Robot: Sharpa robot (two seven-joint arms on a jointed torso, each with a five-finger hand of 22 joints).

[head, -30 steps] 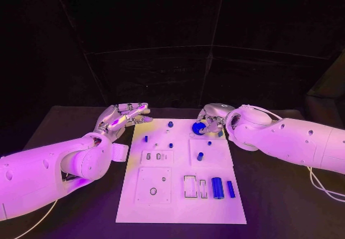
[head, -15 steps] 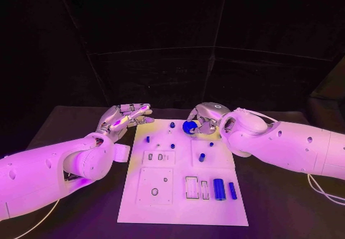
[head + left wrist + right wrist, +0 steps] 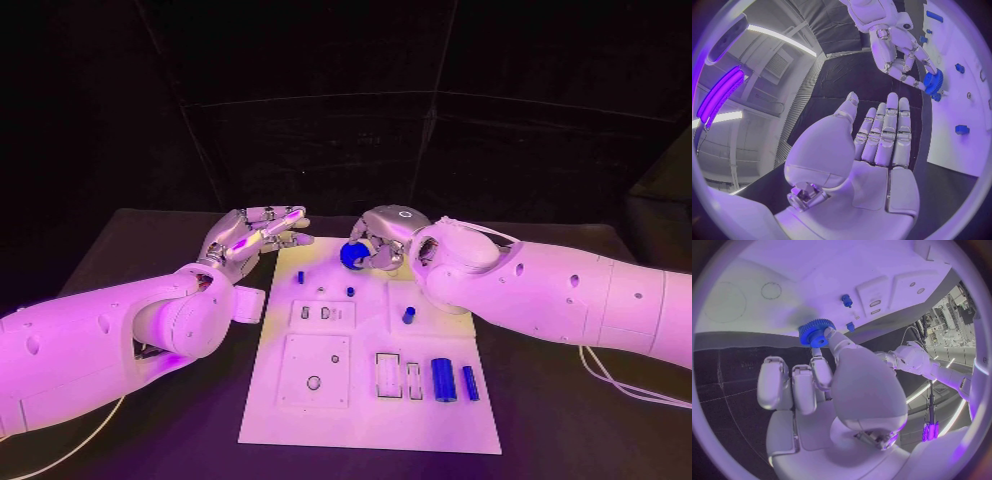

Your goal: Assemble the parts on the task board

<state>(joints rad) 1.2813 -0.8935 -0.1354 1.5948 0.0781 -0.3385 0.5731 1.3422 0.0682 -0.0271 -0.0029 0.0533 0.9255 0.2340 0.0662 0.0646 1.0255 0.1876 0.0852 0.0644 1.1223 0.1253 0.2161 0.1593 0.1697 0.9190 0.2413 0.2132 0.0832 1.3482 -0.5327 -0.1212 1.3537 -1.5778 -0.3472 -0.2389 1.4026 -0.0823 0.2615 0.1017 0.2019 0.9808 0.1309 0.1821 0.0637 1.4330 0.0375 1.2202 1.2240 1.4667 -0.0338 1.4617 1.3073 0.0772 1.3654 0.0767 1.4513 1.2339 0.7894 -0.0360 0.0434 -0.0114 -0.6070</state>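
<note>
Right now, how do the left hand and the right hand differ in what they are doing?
The right hand holds a blue gear in its fingertips above the far end of the task board; the left hand holds nothing. The left hand's fingers lie straight and together; the right hand's curl round the gear. Both hover near the board's far end.

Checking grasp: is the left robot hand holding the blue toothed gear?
No, the right robot hand pinches the blue toothed gear; the left robot hand holds nothing.
</note>
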